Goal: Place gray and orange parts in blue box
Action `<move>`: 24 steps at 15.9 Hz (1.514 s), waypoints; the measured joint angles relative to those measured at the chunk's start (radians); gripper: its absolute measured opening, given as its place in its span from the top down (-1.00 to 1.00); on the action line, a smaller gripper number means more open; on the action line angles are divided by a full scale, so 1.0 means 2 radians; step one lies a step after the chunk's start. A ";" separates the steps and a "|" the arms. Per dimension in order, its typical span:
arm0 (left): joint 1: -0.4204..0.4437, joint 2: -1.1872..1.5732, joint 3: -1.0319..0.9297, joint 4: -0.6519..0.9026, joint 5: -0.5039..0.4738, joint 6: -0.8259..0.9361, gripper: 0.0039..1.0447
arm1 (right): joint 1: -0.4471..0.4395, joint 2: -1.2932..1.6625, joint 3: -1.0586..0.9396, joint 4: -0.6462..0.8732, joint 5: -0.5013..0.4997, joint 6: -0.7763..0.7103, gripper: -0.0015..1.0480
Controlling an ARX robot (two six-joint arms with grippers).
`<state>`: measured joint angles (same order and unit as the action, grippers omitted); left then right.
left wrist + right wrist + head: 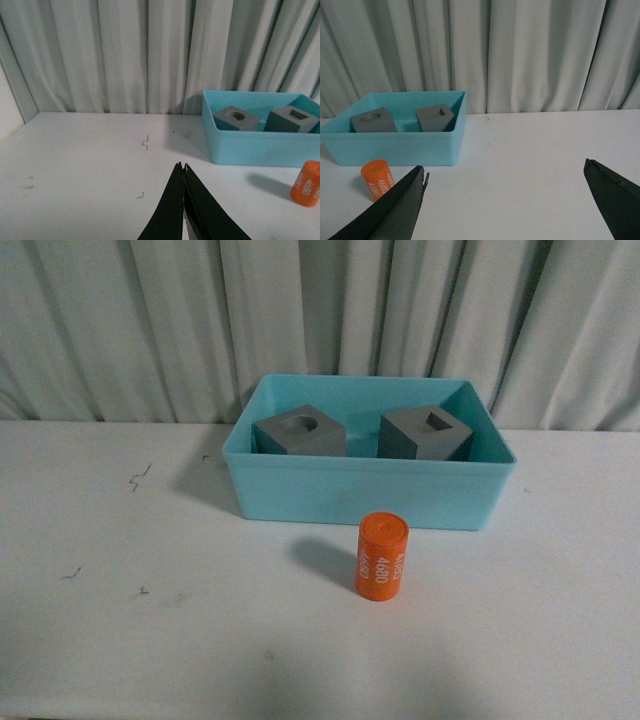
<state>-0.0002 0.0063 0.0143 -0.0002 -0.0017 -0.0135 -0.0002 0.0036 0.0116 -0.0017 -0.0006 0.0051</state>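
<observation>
You see "4680" on the orange cylinder (382, 557), upright on the tabletop (150, 540) just in front of the blue box (365, 495). Round-recess cube (300, 435) and square-recess cube (425, 434) sit inside. Only the wrist views show the arms: left claw (184, 170) pinched together, right claw (505, 167) spread wide.

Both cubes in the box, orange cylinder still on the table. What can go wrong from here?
1. The orange cylinder stands upright just in front of the blue box; an off-centre grasp by the open right gripper may tip it, and it would likely roll.
2. A low carry could clip the box's near wall.
3. The two gray cubes fill much of the box; released over one, the cylinder may bounce out.
</observation>
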 joint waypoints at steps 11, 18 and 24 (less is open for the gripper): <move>0.000 0.000 -0.002 -0.002 0.000 0.000 -0.41 | 0.000 0.000 0.000 -0.001 0.000 0.000 -0.87; 0.000 0.000 -0.002 -0.002 0.001 0.000 -0.88 | -0.001 0.003 0.002 -0.016 -0.003 0.002 -0.87; 0.000 0.000 -0.002 -0.002 0.001 0.000 -0.88 | -0.107 0.310 0.138 -0.081 -0.160 -0.044 -0.87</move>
<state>-0.0002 0.0063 0.0105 -0.0040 -0.0006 -0.0128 -0.2150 0.6235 0.2874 -0.1646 -0.3206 -0.0830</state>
